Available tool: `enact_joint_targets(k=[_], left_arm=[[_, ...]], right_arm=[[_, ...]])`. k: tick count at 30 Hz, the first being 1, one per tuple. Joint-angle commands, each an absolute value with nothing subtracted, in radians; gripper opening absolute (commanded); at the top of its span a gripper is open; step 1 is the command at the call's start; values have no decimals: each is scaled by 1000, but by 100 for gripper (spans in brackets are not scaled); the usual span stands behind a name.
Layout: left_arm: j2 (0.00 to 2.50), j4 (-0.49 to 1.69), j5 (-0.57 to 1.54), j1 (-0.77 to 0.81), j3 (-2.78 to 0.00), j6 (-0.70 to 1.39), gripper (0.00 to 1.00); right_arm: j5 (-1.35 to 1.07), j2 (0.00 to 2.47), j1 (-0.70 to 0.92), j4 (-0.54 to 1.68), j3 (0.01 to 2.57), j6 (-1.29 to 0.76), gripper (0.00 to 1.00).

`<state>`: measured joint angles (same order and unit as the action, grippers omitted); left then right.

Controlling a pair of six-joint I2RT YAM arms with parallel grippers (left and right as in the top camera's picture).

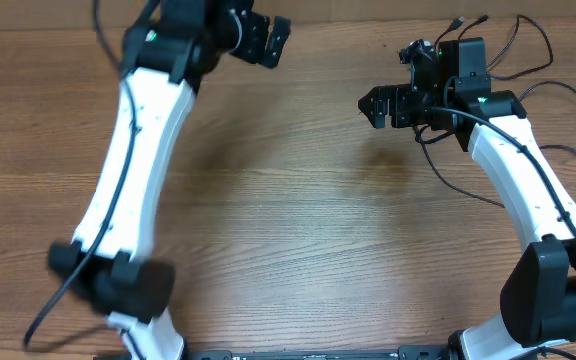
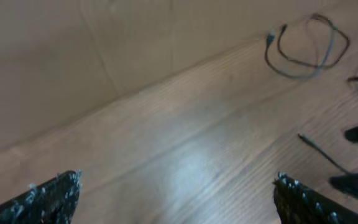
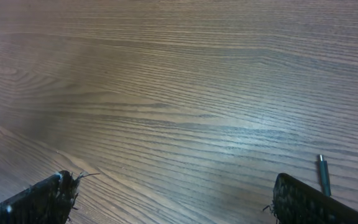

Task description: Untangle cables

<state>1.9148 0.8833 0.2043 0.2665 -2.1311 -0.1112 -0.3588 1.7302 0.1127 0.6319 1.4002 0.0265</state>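
Two pairs of fingers hang over a wood-grain worktop (image 1: pixel 298 200), and the overhead view shows both: the left fingers (image 1: pixel 268 40) at the far edge, left of centre, and the right fingers (image 1: pixel 376 105) further right, pointing toward the middle. That view also shows the cables (image 1: pixel 549 42) strewn at the far right corner, behind and beside the right arm (image 1: pixel 528 170), whose white link covers part of them; how they cross one another is too fine to tell there. The left wrist view adds what the overhead blurs: a cord loop (image 2: pixel 319 67) with a small plug at its end lies near the pale wall (image 2: pixel 73 50), well ahead and to the right of the left fingers, and a straight cord end (image 2: pixel 319 152) lies nearer, just ahead of the right-hand finger. The left fingers are spread wide with bare wood between them, holding nothing. The right wrist view shows the right fingers equally wide apart and empty, with one metal plug tip (image 3: pixel 321 174) on the worktop just beyond the right-hand finger, outside the gap
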Motion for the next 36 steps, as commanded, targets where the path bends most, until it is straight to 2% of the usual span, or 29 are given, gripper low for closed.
enact_joint_targets(k=[1, 8, 22, 30, 36], left_arm=[[1764, 831, 190, 263, -1937, -170, 100], [1589, 559, 156, 262, -1616, -180, 100], [1084, -153, 154, 262, -799, -236, 100], [760, -372, 160, 194, -426, -230, 100], [566, -393, 186, 129, -257, -219, 99]], right_arm=[[-356, 1728, 114, 630, 1402, 35, 100], [-356, 1728, 114, 630, 1402, 35, 100], [-356, 1728, 114, 630, 1402, 35, 100], [-356, 1728, 114, 630, 1402, 35, 100], [-356, 1728, 114, 630, 1402, 35, 100]])
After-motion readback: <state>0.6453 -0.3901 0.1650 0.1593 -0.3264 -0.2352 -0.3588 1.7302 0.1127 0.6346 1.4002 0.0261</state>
